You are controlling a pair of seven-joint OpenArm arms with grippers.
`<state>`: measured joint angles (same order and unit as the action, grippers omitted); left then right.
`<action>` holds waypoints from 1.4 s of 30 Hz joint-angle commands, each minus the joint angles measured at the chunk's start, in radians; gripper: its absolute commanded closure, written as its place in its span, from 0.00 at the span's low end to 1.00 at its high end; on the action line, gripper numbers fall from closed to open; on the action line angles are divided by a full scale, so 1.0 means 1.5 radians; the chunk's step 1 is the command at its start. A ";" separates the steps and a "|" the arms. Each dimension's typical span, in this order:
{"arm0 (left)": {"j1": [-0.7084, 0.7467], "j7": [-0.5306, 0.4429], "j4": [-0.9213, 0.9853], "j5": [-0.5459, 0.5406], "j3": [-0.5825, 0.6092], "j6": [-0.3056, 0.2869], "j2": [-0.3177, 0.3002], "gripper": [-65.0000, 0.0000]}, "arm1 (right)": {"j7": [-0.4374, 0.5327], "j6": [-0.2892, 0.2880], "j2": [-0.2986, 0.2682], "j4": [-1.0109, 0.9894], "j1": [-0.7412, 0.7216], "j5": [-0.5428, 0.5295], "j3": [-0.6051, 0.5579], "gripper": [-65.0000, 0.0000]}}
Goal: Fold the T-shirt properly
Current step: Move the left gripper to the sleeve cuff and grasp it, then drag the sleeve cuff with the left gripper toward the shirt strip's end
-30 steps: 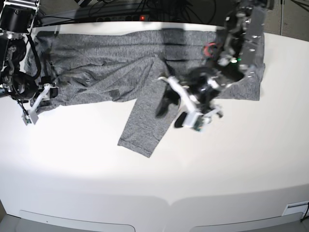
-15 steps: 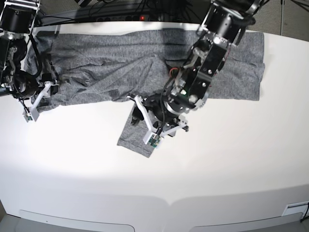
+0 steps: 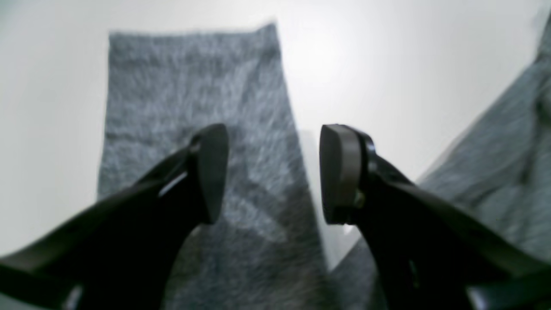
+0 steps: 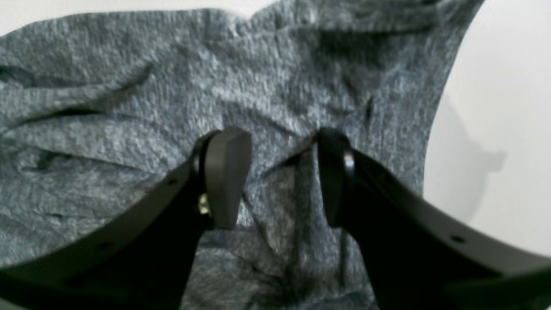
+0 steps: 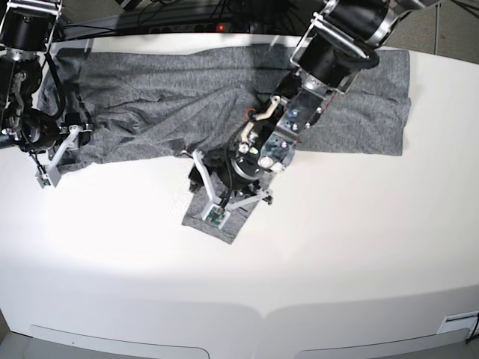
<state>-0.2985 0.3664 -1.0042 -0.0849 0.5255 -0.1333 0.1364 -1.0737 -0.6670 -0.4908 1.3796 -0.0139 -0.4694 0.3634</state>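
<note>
T-shirt spread across the far bench, both arms low over it

T-shirt [image 5: 224,97] lies flat along the far half of the white bench [image 5: 352,247], one long sleeve [image 5: 217,202] trailing toward 6 o'clock, its cuff nearest the camera. The left fingers [image 5: 228,202] hang over that sleeve near its cuff, about half open with nothing between them; from the left wrist camera, the cloth shows in the gap and the sleeve's straight end sits at 12 o'clock. Farther back at 9 o'clock, the right fingers [image 5: 56,157] sit at the shirt's near edge. From the right wrist camera they stand partly open over wrinkled knit; whether they pinch any fabric I cannot tell
</note>
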 commanded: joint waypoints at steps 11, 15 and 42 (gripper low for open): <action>-0.044 -0.019 0.042 0.007 0.000 0.027 0.008 0.49 | 0.006 -0.004 -0.014 0.008 -0.011 -0.003 0.004 0.55; -0.058 -0.020 0.042 0.003 0.000 0.027 0.009 0.49 | 0.006 -0.004 -0.014 0.008 -0.011 -0.003 0.004 0.55; -0.079 -0.055 0.163 0.004 0.000 0.041 0.009 0.50 | -0.017 -0.004 -0.014 0.008 -0.011 -0.004 0.004 0.55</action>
<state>-0.4049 0.2401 -0.7589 -0.0750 0.5247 -0.0780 0.1471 -1.1080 -0.6670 -0.4908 1.3796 -0.0139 -0.4694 0.3634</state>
